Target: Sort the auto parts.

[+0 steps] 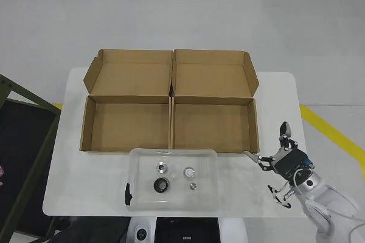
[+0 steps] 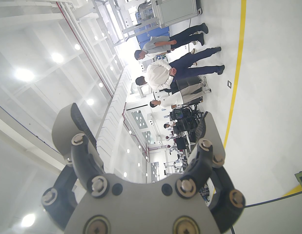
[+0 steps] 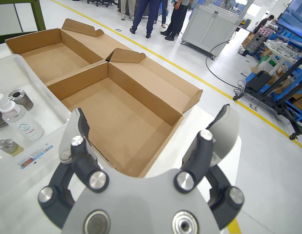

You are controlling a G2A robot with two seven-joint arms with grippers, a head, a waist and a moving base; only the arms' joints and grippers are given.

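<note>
Since both boxes are sitting empty, we're guessing the sorting is only just getting going. The right gripper (image 1: 267,143) (image 3: 153,110) is hanging over the worktop by its right edge, fingers spread wide and holding nothing, just off the right box (image 1: 213,127). The parts are sitting in the clear tray (image 1: 134,159) at the middle of the near edge, off to that gripper's left. A small bottle (image 1: 189,172) and metal stud (image 1: 193,186) are lying toward the tray's right end, with a metal cylinder (image 1: 162,166) and black ring (image 1: 163,184) further left. The left gripper (image 2: 140,110) is gaping empty too but aiming up into the room, so we're reckoning the right arm is nearer.
</note>
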